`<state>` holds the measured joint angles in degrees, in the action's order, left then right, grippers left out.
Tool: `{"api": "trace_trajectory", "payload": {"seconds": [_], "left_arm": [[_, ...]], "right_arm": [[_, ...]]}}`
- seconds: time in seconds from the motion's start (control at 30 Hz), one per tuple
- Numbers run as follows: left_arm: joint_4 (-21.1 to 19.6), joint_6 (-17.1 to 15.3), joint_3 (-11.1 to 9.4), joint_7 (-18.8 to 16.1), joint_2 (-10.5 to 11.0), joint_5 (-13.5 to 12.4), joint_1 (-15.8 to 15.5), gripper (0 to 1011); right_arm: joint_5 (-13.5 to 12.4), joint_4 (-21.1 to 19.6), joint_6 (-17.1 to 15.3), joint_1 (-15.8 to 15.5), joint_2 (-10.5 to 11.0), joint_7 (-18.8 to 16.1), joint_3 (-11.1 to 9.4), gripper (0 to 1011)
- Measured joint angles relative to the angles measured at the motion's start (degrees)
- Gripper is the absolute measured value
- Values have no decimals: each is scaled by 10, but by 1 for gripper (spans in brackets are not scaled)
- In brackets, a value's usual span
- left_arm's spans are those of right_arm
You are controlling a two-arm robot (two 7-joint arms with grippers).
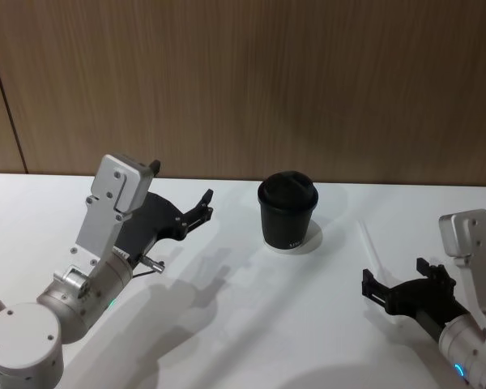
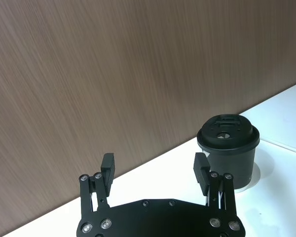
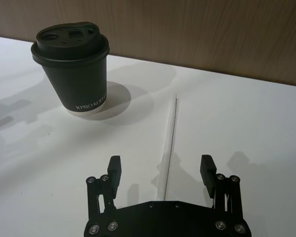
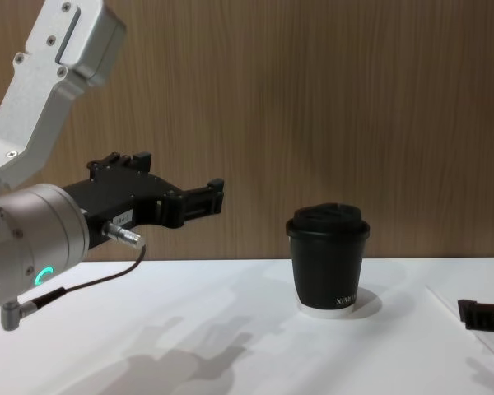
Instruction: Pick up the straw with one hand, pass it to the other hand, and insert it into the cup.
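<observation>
Right of the cup, the straw lies lengthwise, in line with the wide-open fingers of the right gripper; the left gripper, also wide, is farther away.

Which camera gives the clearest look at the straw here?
The right wrist view: the straw lies full length on the table, ahead of the open right gripper. The head view shows it faintly, to the right of the cup.

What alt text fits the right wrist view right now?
The open right end effector hovers low over the white table, with the straw lying flat in line with the gap between its jaws. The lidded black cup stands upright farther off, apart from the straw.
</observation>
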<state>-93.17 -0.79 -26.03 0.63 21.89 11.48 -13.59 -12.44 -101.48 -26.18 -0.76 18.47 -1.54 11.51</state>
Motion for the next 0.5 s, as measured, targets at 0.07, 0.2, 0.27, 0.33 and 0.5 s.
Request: {"api": "trace_trajectory", "payload": {"seconds": [0.07, 0.2, 0.27, 0.33, 0.5], "left_arm": [[0, 0, 0, 0, 0, 0, 0, 1003], [0, 0, 0, 0, 0, 0, 0, 1003], [0, 0, 0, 0, 0, 0, 0, 1003], [0, 0, 0, 0, 0, 0, 0, 1003], [0, 0, 0, 0, 0, 0, 0, 1003]], "right_arm": [[-1, -1, -8, 1, -1, -1, -1, 1001], [-2, -2, -20, 1, -2, -3, -3, 1001], [-3, -2, -26, 1, -3, -3, -5, 1001], [-3, -2, -32, 1, -4, -4, -6, 1001], [-4, 0, -43, 2, -5, -4, -8, 1001]]}}
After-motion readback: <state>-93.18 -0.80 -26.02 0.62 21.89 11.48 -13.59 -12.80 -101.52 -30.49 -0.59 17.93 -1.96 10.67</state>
